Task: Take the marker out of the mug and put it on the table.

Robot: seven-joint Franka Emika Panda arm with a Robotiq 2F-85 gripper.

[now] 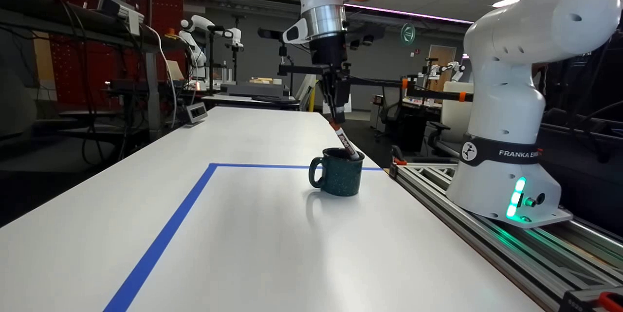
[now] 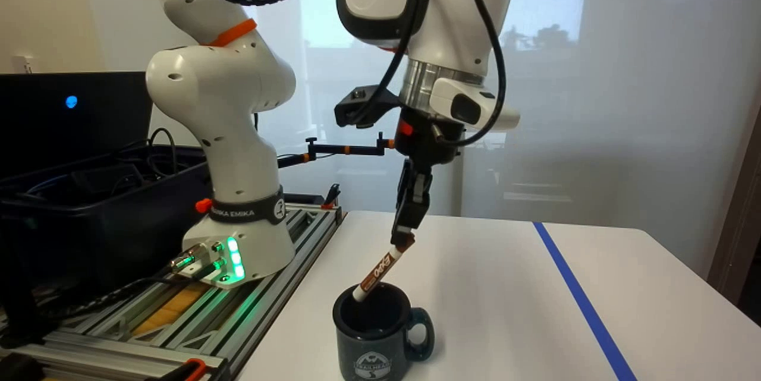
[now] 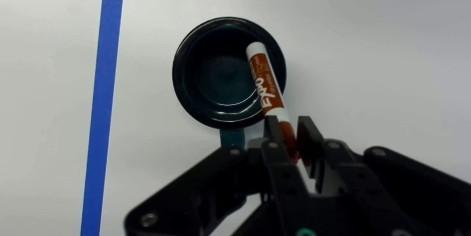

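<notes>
The mug (image 1: 336, 178) is dark teal and stands upright on the white table (image 1: 263, 244); it also shows in an exterior view (image 2: 357, 348) and the wrist view (image 3: 224, 121). The marker (image 2: 379, 271) has a reddish-brown cap and label and white ends. It tilts, and its lower white end is at the mug's mouth, inside the rim in the wrist view (image 3: 266, 85). My gripper (image 3: 289, 127) is shut on the marker's cap, above and beside the mug. The cap's top is partly hidden between the fingers. The gripper (image 1: 337, 119) points down in both exterior views.
The mug's handle (image 2: 423, 336) sticks out on one side. A blue tape line (image 1: 168, 231) runs along the table, away from the mug in the wrist view (image 3: 103, 92). The metal rail (image 1: 438, 205) with the robot's base borders the table edge near the mug.
</notes>
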